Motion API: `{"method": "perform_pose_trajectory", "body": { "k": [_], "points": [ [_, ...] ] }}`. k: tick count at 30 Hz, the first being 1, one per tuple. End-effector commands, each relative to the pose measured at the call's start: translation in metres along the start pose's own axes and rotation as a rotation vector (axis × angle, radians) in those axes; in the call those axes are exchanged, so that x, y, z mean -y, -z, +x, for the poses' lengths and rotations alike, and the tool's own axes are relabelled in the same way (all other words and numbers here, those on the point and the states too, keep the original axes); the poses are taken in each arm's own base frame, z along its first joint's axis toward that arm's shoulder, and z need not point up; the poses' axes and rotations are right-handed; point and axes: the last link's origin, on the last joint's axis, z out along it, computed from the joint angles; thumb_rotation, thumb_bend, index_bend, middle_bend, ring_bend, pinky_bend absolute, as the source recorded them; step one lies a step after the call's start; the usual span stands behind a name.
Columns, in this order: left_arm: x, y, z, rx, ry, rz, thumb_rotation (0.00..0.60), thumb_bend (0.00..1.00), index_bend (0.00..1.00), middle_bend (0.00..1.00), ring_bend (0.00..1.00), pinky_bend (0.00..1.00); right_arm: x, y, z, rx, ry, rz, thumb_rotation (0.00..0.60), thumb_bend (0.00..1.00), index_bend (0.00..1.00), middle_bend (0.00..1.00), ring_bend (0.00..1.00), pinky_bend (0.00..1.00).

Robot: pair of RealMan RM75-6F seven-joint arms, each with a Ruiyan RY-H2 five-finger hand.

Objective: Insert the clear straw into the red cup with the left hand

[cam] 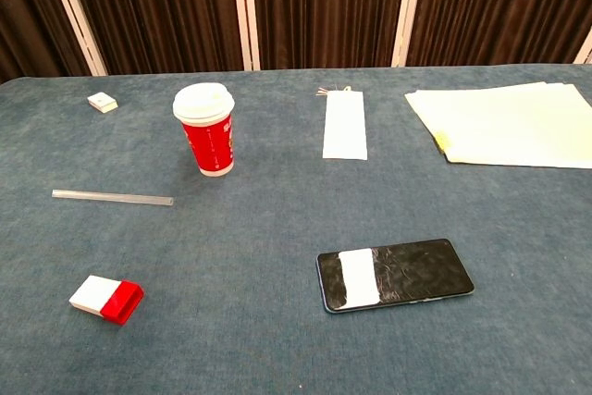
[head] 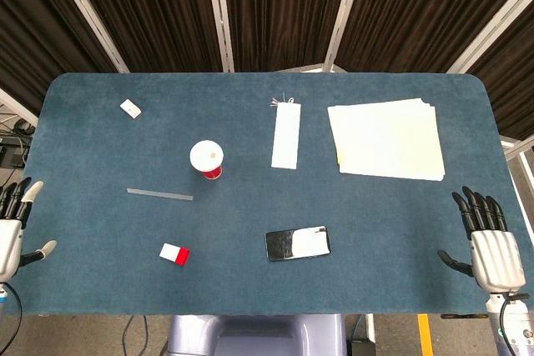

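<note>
The red cup (head: pixel 206 160) (cam: pixel 207 131) with a white lid stands upright left of the table's middle. The clear straw (head: pixel 159 195) (cam: pixel 112 197) lies flat on the blue cloth, just left of and nearer than the cup. My left hand (head: pixel 10 231) hangs off the table's left edge, fingers spread, holding nothing, far from the straw. My right hand (head: pixel 488 243) is at the near right corner, fingers apart and empty. Neither hand shows in the chest view.
A phone (head: pixel 298 243) (cam: pixel 395 274) lies near the front middle. A red and white block (head: pixel 174 253) (cam: pixel 106 299) sits front left. A white strip (head: pixel 285 137), a stack of pale paper (head: pixel 387 139) and a small white eraser (head: pixel 130 107) lie further back.
</note>
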Motion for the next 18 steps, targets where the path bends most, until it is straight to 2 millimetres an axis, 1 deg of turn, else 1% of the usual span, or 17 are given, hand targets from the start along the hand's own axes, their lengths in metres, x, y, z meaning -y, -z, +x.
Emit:
{"method": "perform_pose_trajectory", "body": {
  "k": [1, 5, 7, 9, 12, 14, 15, 18],
  "points": [
    [-0.001, -0.001, 0.0, 0.005, 0.0, -0.003, 0.6, 0.0, 0.06, 0.0, 0.0, 0.0, 0.0, 0.0, 0.0, 0.002, -0.001, 0.0, 0.6, 0.12, 0.0, 0.0, 0.0, 0.0],
    [-0.005, -0.007, -0.001, 0.018, 0.012, -0.013, 0.6, 0.01, 0.12, 0.0, 0.0, 0.0, 0.0, 0.0, 0.0, 0.007, -0.005, 0.001, 0.6, 0.12, 0.0, 0.0, 0.0, 0.0],
    [-0.011, -0.014, -0.001, 0.028, 0.011, -0.028, 0.6, 0.04, 0.19, 0.0, 0.0, 0.0, 0.0, 0.0, 0.0, 0.007, -0.007, 0.001, 0.6, 0.12, 0.0, 0.0, 0.0, 0.0],
    [-0.018, -0.023, -0.001, 0.029, -0.008, -0.042, 0.6, 0.09, 0.32, 0.0, 0.0, 0.0, 0.0, 0.0, 0.0, 0.009, -0.011, 0.001, 0.6, 0.12, 0.0, 0.0, 0.0, 0.0],
    [-0.028, -0.037, -0.005, 0.051, -0.011, -0.048, 0.6, 0.17, 0.43, 0.0, 0.0, 0.0, 0.0, 0.0, 0.0, 0.009, -0.015, 0.0, 0.6, 0.12, 0.0, 0.0, 0.0, 0.0],
    [-0.034, -0.047, -0.009, 0.067, -0.025, -0.053, 0.6, 0.2, 0.47, 0.0, 0.0, 0.0, 0.0, -0.001, 0.0, 0.011, -0.016, -0.001, 0.6, 0.13, 0.0, 0.0, 0.0, 0.0],
    [-0.039, -0.056, -0.013, 0.076, -0.04, -0.063, 0.6, 0.22, 0.48, 0.0, 0.0, 0.0, 0.0, -0.001, 0.0, 0.012, -0.019, -0.003, 0.6, 0.13, 0.0, 0.0, 0.0, 0.0],
    [-0.048, -0.072, -0.022, 0.094, -0.058, -0.062, 0.6, 0.26, 0.51, 0.0, 0.0, 0.0, -0.001, -0.001, 0.0, 0.014, -0.023, -0.006, 0.6, 0.12, 0.0, 0.0, 0.0, 0.0]
  ]
}}
